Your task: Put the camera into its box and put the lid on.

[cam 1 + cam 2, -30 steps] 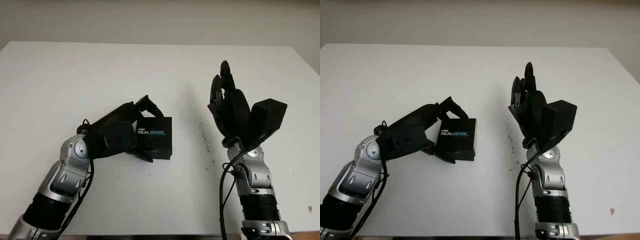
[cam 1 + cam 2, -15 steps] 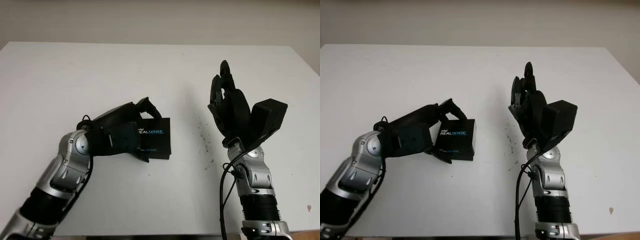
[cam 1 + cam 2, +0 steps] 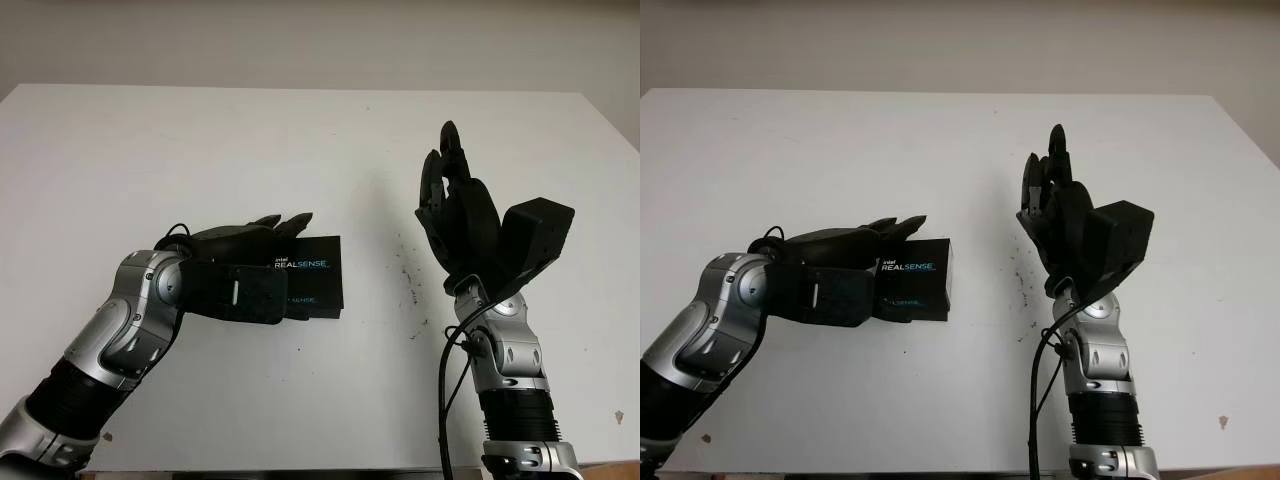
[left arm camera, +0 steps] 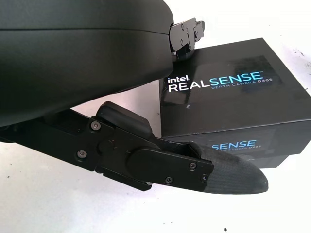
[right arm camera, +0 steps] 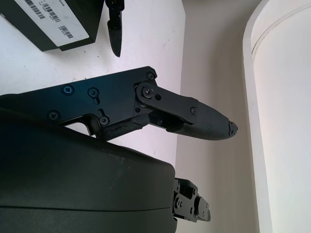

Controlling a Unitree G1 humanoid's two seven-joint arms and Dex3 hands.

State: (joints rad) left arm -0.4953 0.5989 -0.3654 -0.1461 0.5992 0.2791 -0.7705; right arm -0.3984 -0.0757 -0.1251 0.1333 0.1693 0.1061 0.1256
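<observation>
A black box printed "RealSense" lies shut, lid on, on the white table a little left of centre. My left hand is open at the box's left side. Its fingers stretch along the far edge, and its thumb runs along the near side wall of the box. My right hand is open and held upright above the table to the right, well apart from the box. The right wrist view catches the box's barcode label.
A scatter of dark specks marks the table between the box and the right arm. The table's far edge meets a pale wall. Bare white surface lies beyond and to the left of the box.
The left hand has rolled over and its fingers, curled around the box before, have straightened out. The box shifted slightly a second ago and has stayed put since. The right hand has not moved.
</observation>
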